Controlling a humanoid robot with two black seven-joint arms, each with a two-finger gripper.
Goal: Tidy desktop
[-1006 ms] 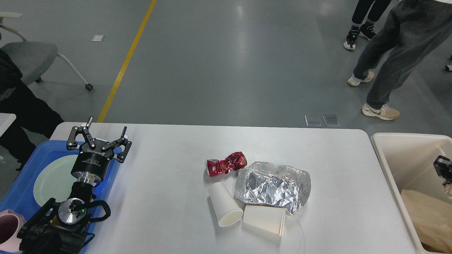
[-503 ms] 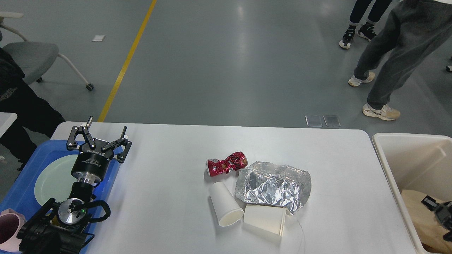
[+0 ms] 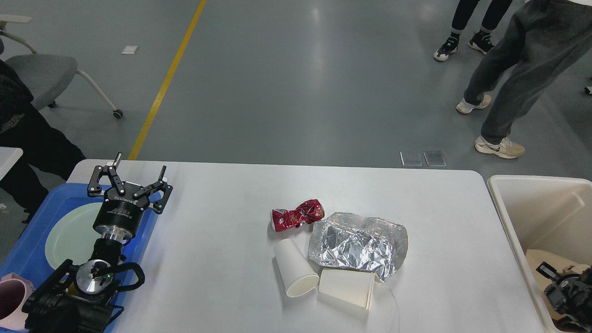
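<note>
My left claw (image 3: 131, 181) stands with its fingers spread wide and nothing between them, poised over the far right corner of the blue tray (image 3: 27, 222), above the pale plate (image 3: 69, 236) inside it. My right claw (image 3: 562, 289) is low over the cream bin (image 3: 518, 217), dark and seen end-on, so I cannot tell how far its fingers are parted or whether it carries anything.

The desktop (image 3: 208, 259) lies between tray and bin, and the litter sits right of its middle: a crushed red can (image 3: 296, 214), a crumpled foil sheet (image 3: 358, 244) touching it, and two white paper cups (image 3: 295, 274) on their sides just nearer me.

I judge the next pick belongs to the right arm. I'd take the nearest cup across its wall, gently, since paper crumples, and lift clear of the foil before swinging to the bin.
</note>
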